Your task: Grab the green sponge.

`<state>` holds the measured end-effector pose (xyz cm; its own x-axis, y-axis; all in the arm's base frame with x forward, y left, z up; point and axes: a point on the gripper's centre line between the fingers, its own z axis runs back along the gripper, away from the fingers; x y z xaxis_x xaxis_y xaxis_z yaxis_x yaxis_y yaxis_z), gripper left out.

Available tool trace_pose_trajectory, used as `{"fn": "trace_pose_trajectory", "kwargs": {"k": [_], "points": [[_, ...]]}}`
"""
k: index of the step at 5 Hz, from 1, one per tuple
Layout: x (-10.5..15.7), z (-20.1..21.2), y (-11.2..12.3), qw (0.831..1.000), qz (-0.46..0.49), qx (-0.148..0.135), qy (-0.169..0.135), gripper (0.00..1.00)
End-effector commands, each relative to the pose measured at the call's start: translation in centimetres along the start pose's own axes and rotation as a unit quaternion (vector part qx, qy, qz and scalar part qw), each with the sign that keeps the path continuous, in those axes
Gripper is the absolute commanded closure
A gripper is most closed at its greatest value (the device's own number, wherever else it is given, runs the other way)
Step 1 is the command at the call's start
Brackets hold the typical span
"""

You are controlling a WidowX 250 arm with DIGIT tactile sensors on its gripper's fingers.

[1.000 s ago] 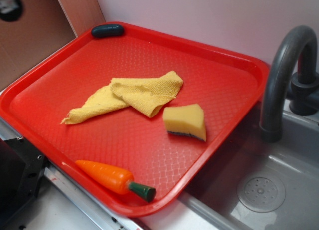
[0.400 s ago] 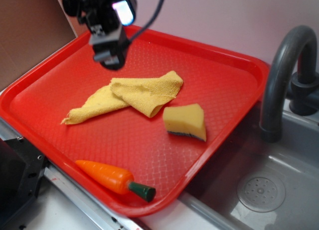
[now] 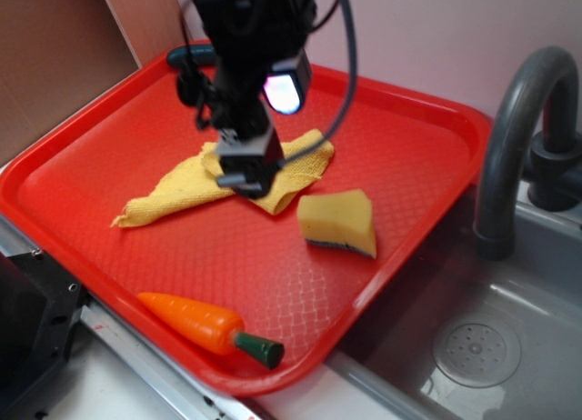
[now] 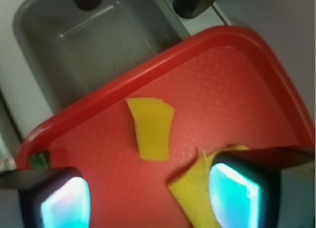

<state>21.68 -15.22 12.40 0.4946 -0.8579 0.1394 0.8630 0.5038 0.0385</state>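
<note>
The green sponge (image 3: 338, 222) is a yellow foam wedge with a thin dark layer along its near bottom edge, lying right of centre on the red tray (image 3: 414, 161). In the wrist view the green sponge (image 4: 150, 127) lies ahead of the fingers, apart from them. My gripper (image 3: 244, 176) hangs open above the yellow cloth (image 3: 264, 170), up and to the left of the sponge. In the wrist view my gripper (image 4: 148, 201) has nothing between its glowing pads (image 4: 232, 196), only bare tray and a cloth corner.
A toy carrot (image 3: 207, 326) lies near the tray's front rim. A dark green oblong piece (image 3: 189, 55) sits at the tray's back corner, partly behind the arm. A grey faucet (image 3: 518, 129) and sink (image 3: 482, 347) stand to the right.
The arm came into view from the upper left and has moved down and right over the yellow cloth, closer to the sponge. The objects on the tray have not moved.
</note>
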Motion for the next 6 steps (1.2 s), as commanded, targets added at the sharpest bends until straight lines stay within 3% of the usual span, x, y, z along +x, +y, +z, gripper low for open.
{"fn": "trace_pose_trajectory", "kwargs": {"k": [1,4,5,6], "points": [[0.7,-4.0,-0.2,0.999,0.039,0.017,0.007,0.00],[1.6,-9.0,-1.6,0.999,0.013,-0.017,0.047,0.00],[1.4,-9.3,-1.4,0.999,0.017,-0.009,0.047,1.00],[1.3,-8.8,-1.4,0.999,0.026,-0.006,0.031,1.00]]}}
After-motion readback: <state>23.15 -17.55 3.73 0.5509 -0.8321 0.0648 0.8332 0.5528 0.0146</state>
